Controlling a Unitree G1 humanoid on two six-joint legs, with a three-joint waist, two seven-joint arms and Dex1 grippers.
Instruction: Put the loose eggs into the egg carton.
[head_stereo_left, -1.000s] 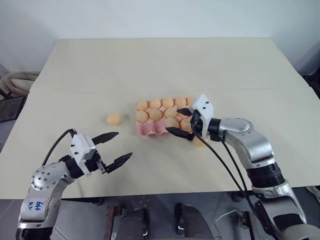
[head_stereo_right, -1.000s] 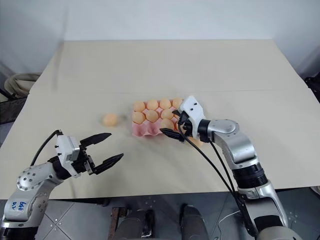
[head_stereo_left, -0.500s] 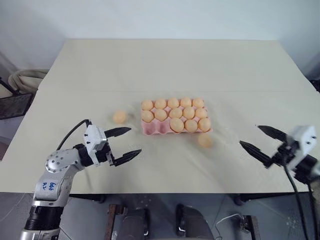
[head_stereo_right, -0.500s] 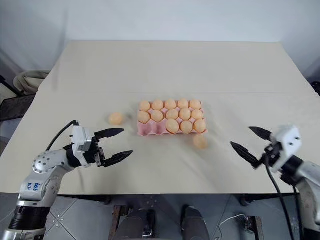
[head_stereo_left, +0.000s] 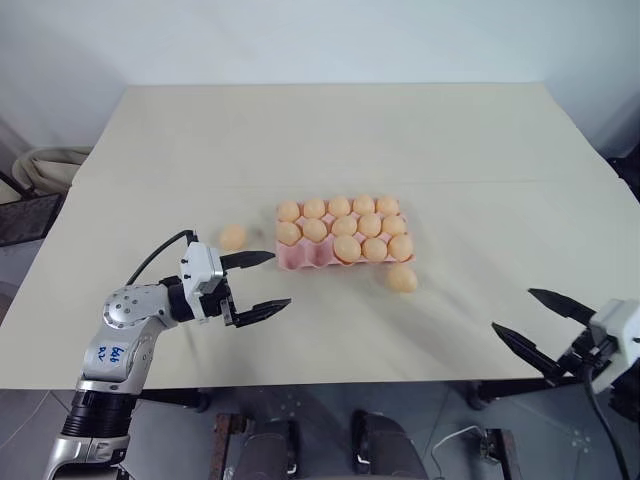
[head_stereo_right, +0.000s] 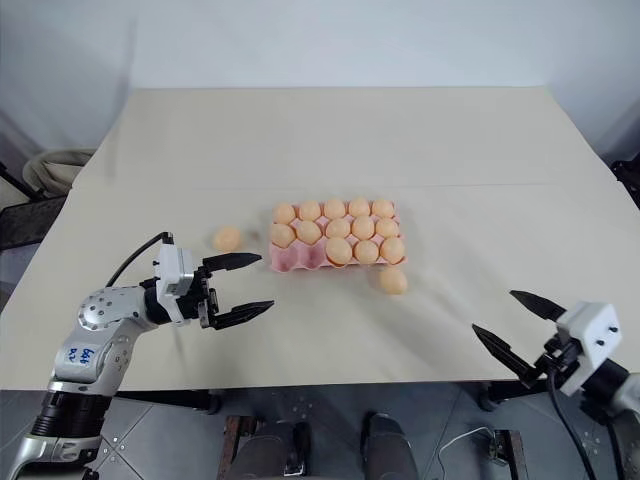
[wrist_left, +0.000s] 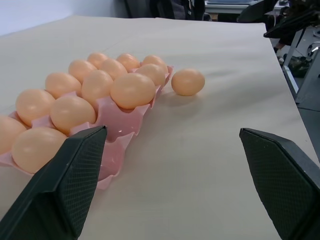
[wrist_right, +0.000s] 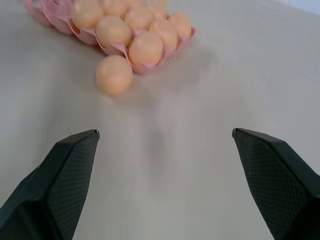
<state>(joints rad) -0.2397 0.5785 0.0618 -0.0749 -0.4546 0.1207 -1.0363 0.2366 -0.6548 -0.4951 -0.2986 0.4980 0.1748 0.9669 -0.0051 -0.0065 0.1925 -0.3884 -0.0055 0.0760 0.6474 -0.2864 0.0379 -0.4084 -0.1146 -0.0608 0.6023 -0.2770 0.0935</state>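
The pink egg carton (head_stereo_left: 300, 259) lies mid-table with several eggs in its cups; its front-left cups show bare pink. One loose egg (head_stereo_left: 232, 237) rests on the table just left of the carton. Another loose egg (head_stereo_left: 402, 279) sits by the carton's front right corner, also seen as the loose egg (wrist_right: 114, 75) in the right wrist view. My left gripper (head_stereo_left: 276, 280) is open and empty, a little in front of the carton's left end. My right gripper (head_stereo_left: 513, 311) is open and empty at the table's front right edge, well clear of the carton.
The beige table (head_stereo_left: 330, 130) stretches wide behind and to both sides of the carton. Its front edge runs just below both grippers. A grey bundle (head_stereo_left: 35, 165) lies off the table's left side.
My right gripper has drawn back from the carton's right end to the table's front right edge. My left gripper has edged toward the carton. The eggs have stayed put.
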